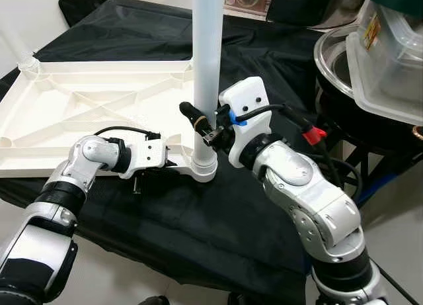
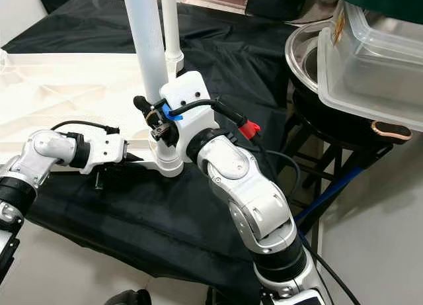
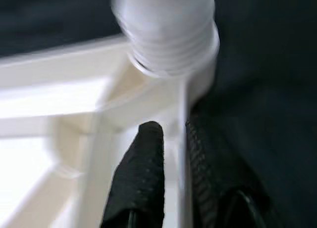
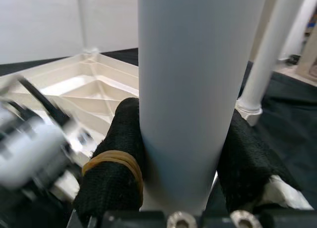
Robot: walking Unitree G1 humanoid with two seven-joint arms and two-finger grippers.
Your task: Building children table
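The upturned white tabletop (image 1: 79, 106) lies flat on the black-draped bench (image 1: 264, 47). At its near corner the white leg (image 1: 205, 67) stands upright in the socket, its long axis vertical between the right gripper (image 1: 213, 125) jaws, which clamp it. The left gripper (image 3: 171, 154) jaws are open astride the tabletop's rim just beside that socket.

A black cloth (image 1: 198, 219) covers what seems a table, and the upturned white tabletop (image 1: 79, 113) lies on it
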